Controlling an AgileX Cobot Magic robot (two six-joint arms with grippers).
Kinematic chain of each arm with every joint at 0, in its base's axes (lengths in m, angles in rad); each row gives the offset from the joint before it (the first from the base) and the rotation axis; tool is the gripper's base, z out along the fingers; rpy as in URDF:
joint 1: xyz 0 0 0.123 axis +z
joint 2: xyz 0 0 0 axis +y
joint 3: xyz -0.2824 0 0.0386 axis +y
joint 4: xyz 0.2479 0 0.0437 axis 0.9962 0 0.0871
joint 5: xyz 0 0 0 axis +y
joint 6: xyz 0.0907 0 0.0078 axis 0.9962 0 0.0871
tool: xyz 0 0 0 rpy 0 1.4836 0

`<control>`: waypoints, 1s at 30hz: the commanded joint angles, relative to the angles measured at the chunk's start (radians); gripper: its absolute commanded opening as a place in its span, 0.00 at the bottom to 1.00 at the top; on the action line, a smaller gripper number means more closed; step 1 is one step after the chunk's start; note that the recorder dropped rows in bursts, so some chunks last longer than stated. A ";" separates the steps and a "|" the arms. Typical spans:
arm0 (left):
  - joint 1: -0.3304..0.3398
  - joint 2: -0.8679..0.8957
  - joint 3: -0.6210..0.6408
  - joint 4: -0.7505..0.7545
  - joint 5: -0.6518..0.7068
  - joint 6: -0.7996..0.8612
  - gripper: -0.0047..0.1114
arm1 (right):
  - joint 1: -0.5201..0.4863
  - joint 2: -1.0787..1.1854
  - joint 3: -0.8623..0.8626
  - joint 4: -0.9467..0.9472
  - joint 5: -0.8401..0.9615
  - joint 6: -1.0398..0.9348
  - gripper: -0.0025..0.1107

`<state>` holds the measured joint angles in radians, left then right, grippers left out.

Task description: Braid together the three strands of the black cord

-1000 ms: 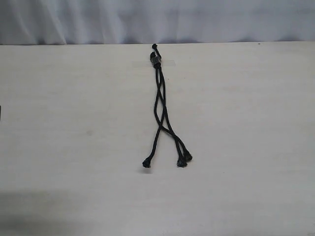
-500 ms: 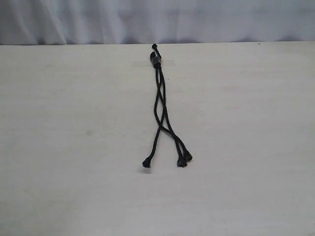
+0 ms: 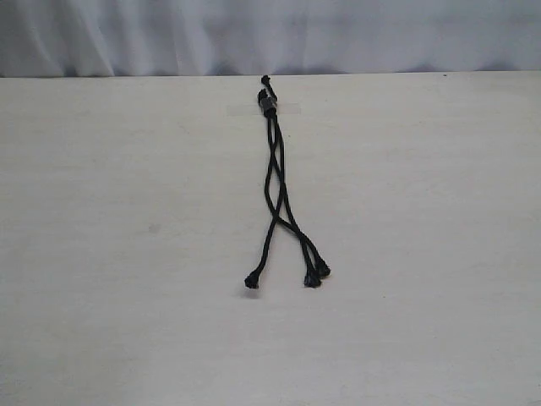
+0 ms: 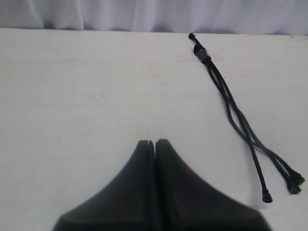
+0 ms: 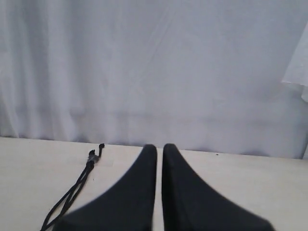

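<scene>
The black cord (image 3: pixel 276 182) lies lengthwise on the pale table (image 3: pixel 127 211). Its far end, with the small clamp (image 3: pixel 269 103), is held down under clear tape. The three strands cross loosely along the cord and then spread apart; one knobbed end lies at the left (image 3: pixel 251 280), the other two close together at the right (image 3: pixel 324 271). Neither gripper shows in the exterior view. My left gripper (image 4: pixel 154 142) is shut and empty, well to the side of the cord (image 4: pixel 234 111). My right gripper (image 5: pixel 160 147) is shut with only a thin slit, holding nothing, apart from the cord (image 5: pixel 72 195).
A white-grey curtain (image 3: pixel 380 34) hangs behind the table's far edge. The strip of clear tape (image 3: pixel 292 108) crosses the cord near that edge. Bare tabletop stretches on both sides of the cord.
A dark shadow at the table's lower left and a dark bit at the left edge have gone from the exterior view. The cord has not moved.
</scene>
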<state>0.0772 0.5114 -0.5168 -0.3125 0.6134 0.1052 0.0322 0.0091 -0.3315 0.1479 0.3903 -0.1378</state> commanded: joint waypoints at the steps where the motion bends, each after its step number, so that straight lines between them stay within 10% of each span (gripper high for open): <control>1: -0.008 -0.077 0.004 0.008 -0.015 0.002 0.04 | -0.006 -0.009 0.113 0.001 -0.095 0.003 0.06; 18: -0.008 -0.345 0.009 0.008 -0.027 0.002 0.04 | -0.006 -0.009 0.331 0.001 -0.041 0.003 0.06; 30: 0.119 -0.511 0.284 0.008 -0.126 0.002 0.04 | -0.006 -0.009 0.331 0.001 -0.041 0.003 0.06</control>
<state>0.1752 0.0084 -0.2799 -0.3085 0.5033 0.1052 0.0322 0.0048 -0.0032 0.1479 0.3498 -0.1378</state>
